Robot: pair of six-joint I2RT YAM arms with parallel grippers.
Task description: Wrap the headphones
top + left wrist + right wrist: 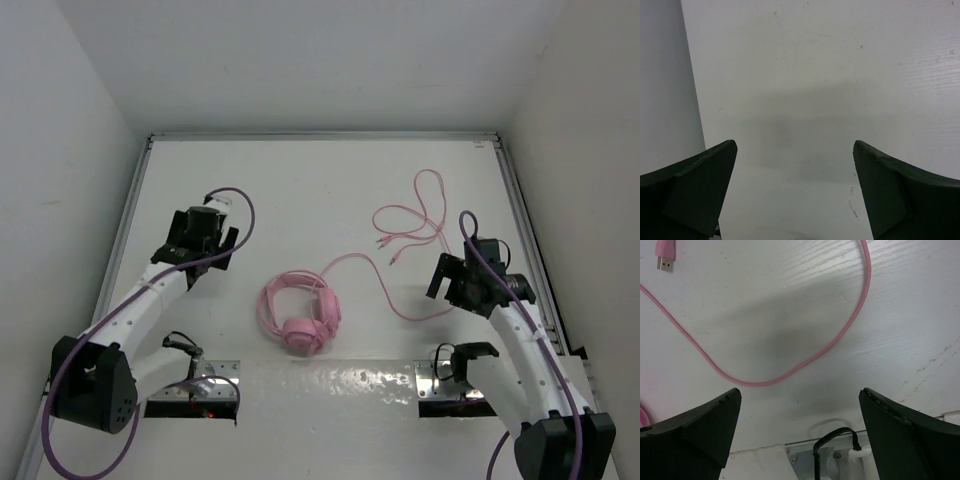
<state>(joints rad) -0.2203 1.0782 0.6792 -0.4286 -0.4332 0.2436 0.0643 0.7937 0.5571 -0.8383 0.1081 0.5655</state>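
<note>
Two pincers, the left gripper [795, 150] and right gripper [800, 395], hang spread wide and empty either side of the pink headphones [300, 318] lying on the table [300, 190], whose cable [790, 373] curves just ahead in the right wrist view alone.

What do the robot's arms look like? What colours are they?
The left arm and right arm have white tube-shaped links with chunky black joints. A thick purple cable runs along each. The left gripper and right gripper are black, each with two dark wedge-shaped fingers.
</note>
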